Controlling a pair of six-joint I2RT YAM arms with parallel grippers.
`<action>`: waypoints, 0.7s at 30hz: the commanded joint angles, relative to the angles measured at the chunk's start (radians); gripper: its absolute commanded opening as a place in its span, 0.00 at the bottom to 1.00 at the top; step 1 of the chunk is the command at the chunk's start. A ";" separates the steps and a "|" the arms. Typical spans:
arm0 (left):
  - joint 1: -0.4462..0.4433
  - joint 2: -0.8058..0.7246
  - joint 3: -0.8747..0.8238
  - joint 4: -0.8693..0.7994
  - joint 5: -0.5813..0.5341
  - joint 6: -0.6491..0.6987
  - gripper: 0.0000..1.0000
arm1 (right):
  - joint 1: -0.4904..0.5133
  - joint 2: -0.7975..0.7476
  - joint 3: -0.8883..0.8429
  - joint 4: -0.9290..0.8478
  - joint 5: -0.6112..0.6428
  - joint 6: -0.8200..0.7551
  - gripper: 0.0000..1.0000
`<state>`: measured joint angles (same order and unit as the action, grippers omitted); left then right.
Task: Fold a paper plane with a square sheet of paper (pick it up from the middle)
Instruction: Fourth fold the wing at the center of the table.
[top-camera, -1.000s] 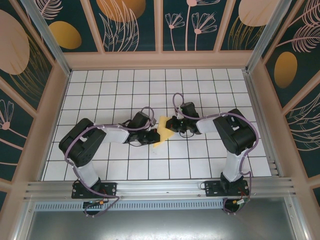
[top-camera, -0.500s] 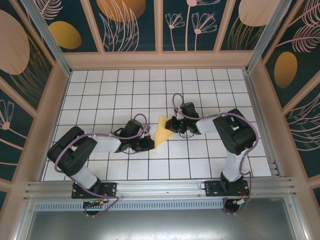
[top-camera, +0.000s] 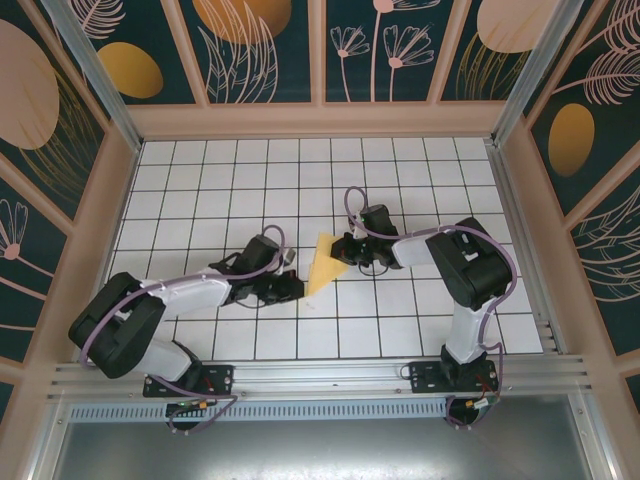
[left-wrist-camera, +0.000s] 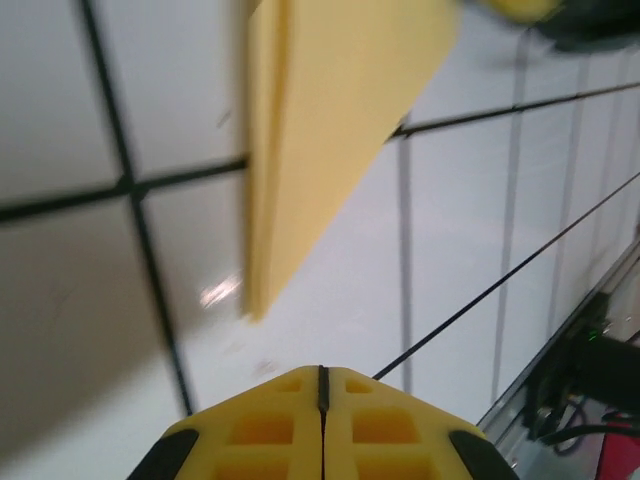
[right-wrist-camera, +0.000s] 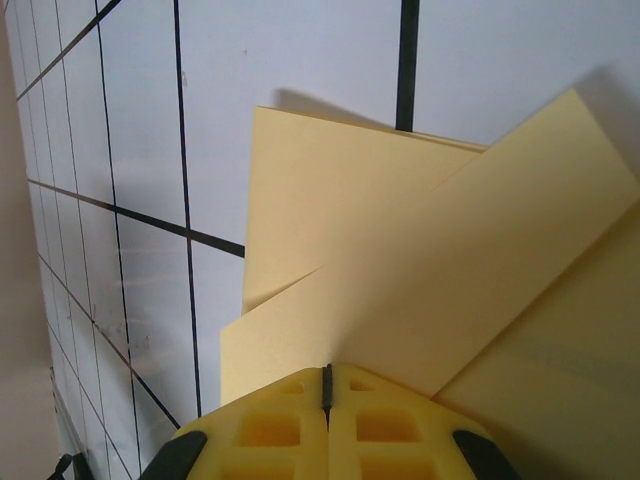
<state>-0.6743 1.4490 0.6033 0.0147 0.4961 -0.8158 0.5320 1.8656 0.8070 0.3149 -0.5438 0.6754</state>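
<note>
Centre-frame, the sheet of paper (top-camera: 324, 264) is flanked by the closed left hand (top-camera: 297, 288), just lower-left, and the closed right hand (top-camera: 343, 251), touching its upper-right edge.

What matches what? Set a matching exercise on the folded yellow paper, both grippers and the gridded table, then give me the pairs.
Things
1. folded pale-yellow paper wedge
2. left arm's two-finger gripper
3. right arm's two-finger gripper
4. white tabletop

States
A. shut, tips at the wedge's right edge
B. ruled with black grid lines
C. lies between the two grippers
D. shut, just short of the wedge's near corner

Pairs: 1-C, 2-D, 3-A, 4-B
</note>
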 joint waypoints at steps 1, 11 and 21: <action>-0.001 0.044 0.108 0.021 -0.020 0.013 0.08 | 0.010 0.028 -0.015 -0.073 0.047 -0.036 0.02; 0.001 0.380 0.360 0.002 -0.061 0.058 0.06 | 0.010 0.031 -0.006 -0.088 0.071 -0.029 0.02; 0.000 0.385 0.231 -0.069 -0.003 0.127 0.10 | 0.010 0.030 -0.014 -0.101 0.090 -0.036 0.02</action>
<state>-0.6743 1.8492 0.8871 0.0643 0.4973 -0.7406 0.5335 1.8656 0.8097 0.3077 -0.5388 0.6670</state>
